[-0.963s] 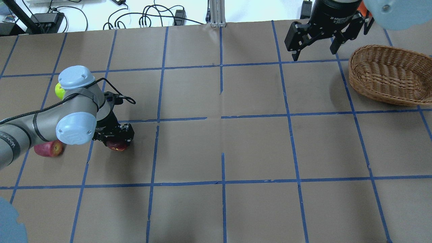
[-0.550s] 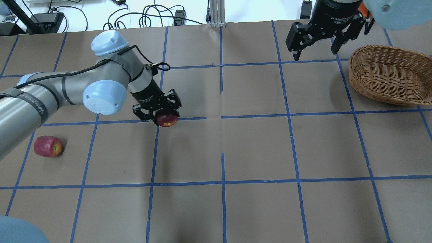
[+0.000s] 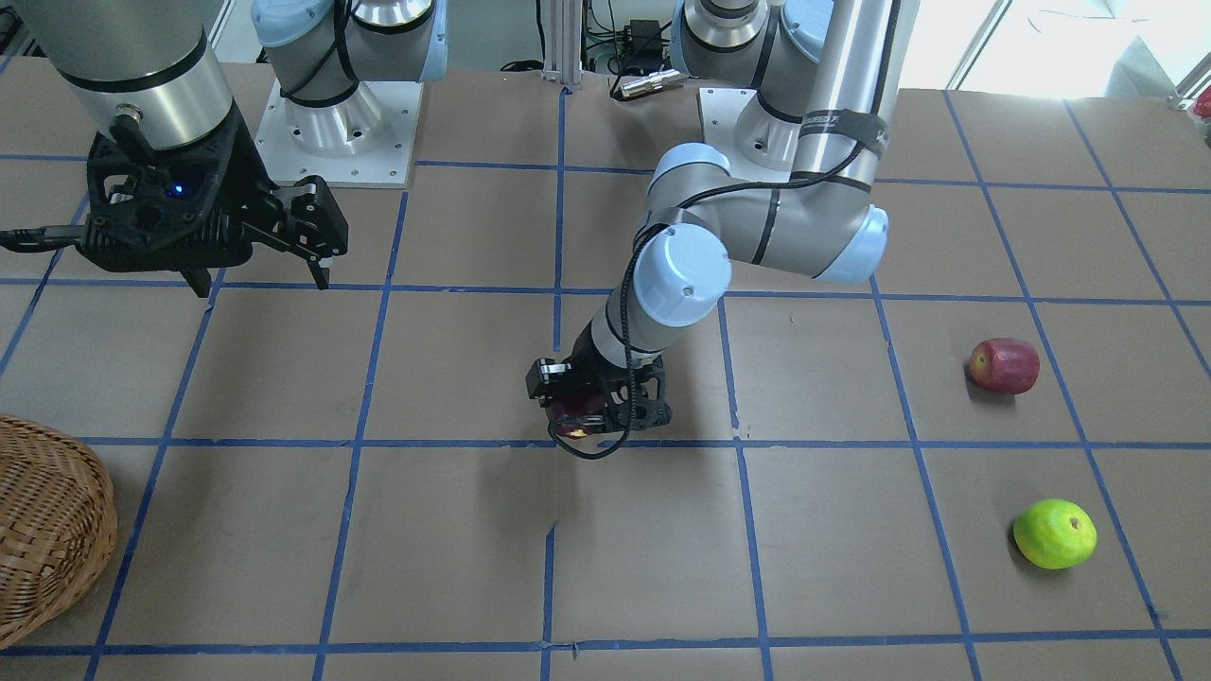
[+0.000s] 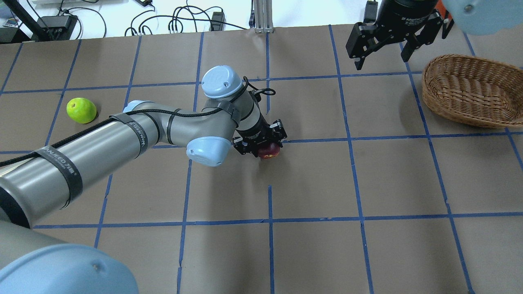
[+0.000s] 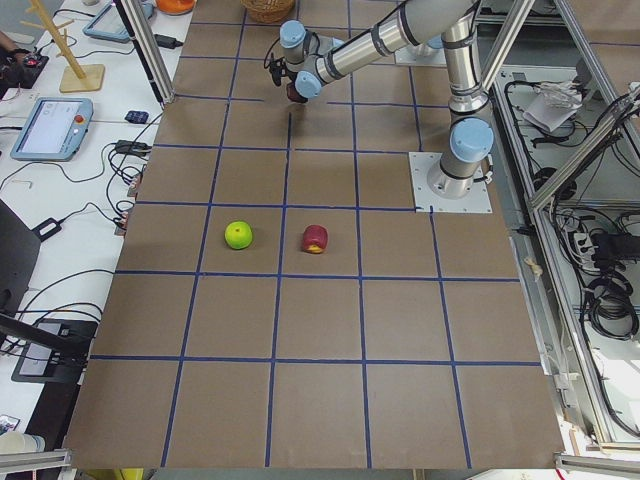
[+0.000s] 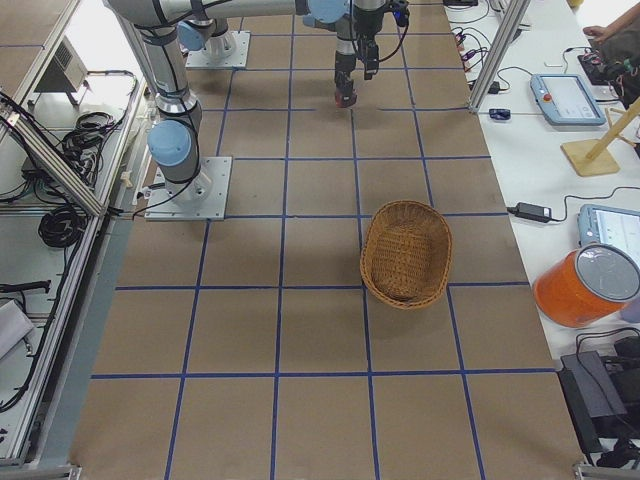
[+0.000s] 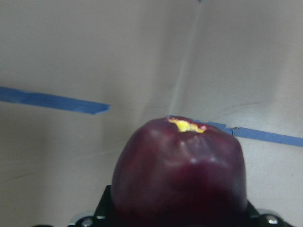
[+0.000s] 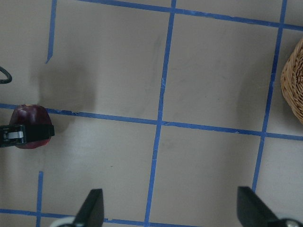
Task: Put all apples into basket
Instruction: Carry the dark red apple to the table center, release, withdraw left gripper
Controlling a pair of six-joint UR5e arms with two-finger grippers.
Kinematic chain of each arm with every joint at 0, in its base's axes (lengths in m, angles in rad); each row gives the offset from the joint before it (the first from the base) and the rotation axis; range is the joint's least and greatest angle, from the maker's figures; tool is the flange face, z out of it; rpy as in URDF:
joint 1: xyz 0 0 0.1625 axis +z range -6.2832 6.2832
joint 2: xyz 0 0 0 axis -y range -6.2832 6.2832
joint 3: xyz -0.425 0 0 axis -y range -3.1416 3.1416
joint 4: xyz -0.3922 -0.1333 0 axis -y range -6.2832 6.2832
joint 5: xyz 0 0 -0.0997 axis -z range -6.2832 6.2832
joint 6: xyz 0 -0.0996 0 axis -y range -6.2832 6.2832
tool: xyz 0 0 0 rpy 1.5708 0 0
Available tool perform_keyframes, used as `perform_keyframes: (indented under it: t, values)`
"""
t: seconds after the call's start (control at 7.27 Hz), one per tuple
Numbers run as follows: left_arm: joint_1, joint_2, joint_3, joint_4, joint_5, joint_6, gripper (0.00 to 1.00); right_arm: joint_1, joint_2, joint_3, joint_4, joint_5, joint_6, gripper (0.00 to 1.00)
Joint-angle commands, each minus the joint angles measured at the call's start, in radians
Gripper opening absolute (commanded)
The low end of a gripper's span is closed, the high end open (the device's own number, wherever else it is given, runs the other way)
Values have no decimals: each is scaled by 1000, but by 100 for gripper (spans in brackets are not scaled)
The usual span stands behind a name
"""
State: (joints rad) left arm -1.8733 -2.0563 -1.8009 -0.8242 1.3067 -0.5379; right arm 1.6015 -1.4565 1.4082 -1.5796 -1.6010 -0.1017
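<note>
My left gripper (image 4: 264, 146) is opening around the dark purple-red apple (image 4: 269, 152), low over the middle of the table; the apple fills the left wrist view (image 7: 180, 170). The brighter red apple (image 3: 1004, 365) and the lime green apple (image 4: 81, 110) lie on the table's left side. In the overhead view my left arm hides the red one. The wicker basket (image 4: 470, 90) stands at the far right with nothing in it. My right gripper (image 4: 382, 61) hangs open and empty beside the basket, to its left.
The table (image 4: 310, 183) is covered in brown paper with a blue tape grid. Cables and power bricks (image 4: 179, 22) lie beyond the far edge. A tablet (image 6: 567, 97) and an orange container (image 6: 590, 285) sit on the side bench.
My left arm has carried the dark apple from the table's left side rightward to the middle, uncovering the green apple. My right gripper has stayed about where it was, open.
</note>
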Motion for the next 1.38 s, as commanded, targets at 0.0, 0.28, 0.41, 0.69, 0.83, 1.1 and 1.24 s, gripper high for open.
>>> perform_keyframes:
  t: [0.0,0.28,0.41,0.69,0.83,1.1,1.24]
  values:
    - [32,33,12,-3,40,1,100,0,-7,-5,4,1,-13,100]
    - [123,137,63,-184,8,4,100,0,-4,9,4,-3,-9,100]
    - [175,198,84,-296,14,7,100,-3,-5,9,18,-5,-7,100]
    - [296,322,78,-541,163,324,100,6,-2,11,22,-17,8,100]
    - [395,381,72,-650,225,487,100,8,2,24,1,-7,61,100]
    - [620,430,46,-700,360,813,98,114,118,104,-235,24,201,100]
    - [708,432,31,-701,394,932,97,206,201,110,-354,21,285,100]
